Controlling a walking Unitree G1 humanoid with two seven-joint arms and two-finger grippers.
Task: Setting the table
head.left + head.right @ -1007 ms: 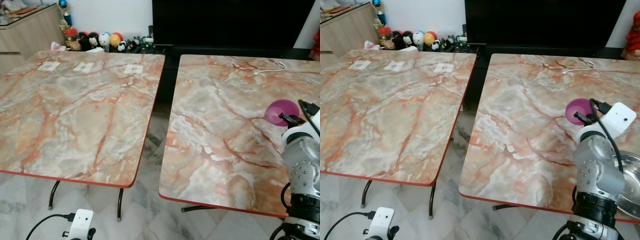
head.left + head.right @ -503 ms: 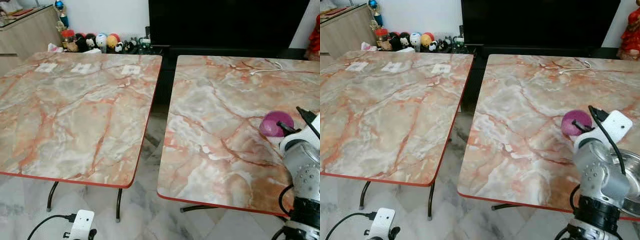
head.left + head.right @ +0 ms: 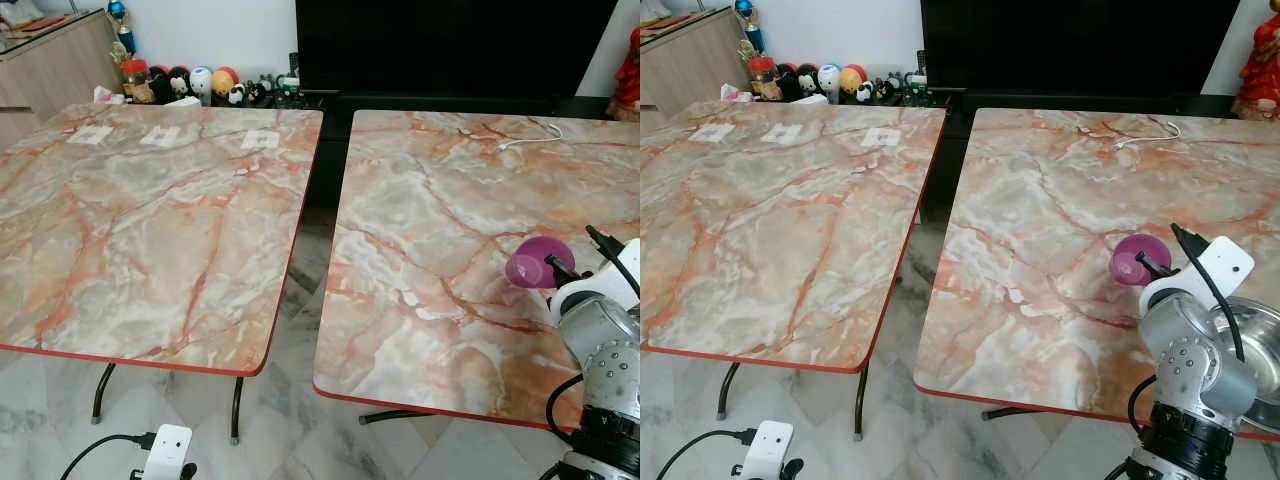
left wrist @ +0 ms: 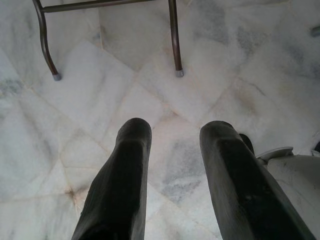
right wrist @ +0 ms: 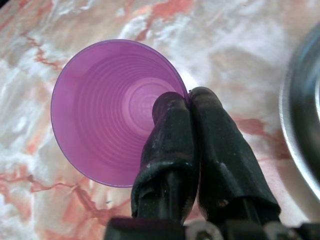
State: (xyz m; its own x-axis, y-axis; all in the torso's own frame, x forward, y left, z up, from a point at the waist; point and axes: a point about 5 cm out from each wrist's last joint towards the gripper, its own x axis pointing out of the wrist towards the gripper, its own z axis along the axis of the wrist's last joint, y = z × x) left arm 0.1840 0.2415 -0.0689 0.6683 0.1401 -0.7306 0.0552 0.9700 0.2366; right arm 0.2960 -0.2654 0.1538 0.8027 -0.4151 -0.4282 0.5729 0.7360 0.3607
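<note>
The right gripper (image 5: 187, 100) has the purple cup (image 5: 110, 110) pinched by its rim, one finger inside, one outside, cup tipped on its side above the right-hand table (image 3: 1040, 230). Just beside the gripper, a metal bowl (image 3: 1265, 350) sits on that table. The left gripper (image 4: 172, 145) hangs over the tiled floor (image 4: 125, 95), fingers apart, holding nothing.

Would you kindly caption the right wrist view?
Right gripper pinching a purple cup's rim above the marble table.
</note>
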